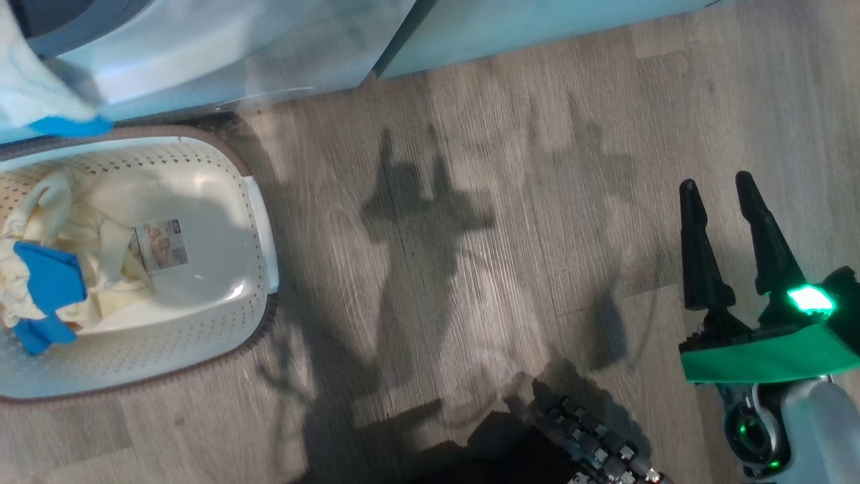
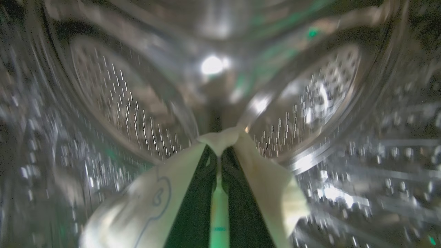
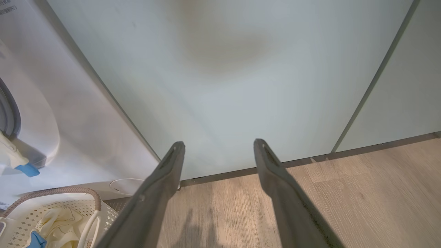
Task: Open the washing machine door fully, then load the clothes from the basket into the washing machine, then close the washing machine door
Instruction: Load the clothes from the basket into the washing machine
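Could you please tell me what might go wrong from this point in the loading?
The left gripper holds a yellow garment inside the drum, but its blue-edged tail hangs outside over the washer front; released now, it may slide back out. Cloth drapes over both fingers and may cling on opening.

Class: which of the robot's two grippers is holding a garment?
The left gripper, shut on a pale yellow garment inside the steel drum; the right gripper stands open and empty above the wooden floor.

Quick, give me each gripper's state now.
Left gripper: shut on a pale yellow garment inside the steel drum.
Right gripper: open, holding nothing.
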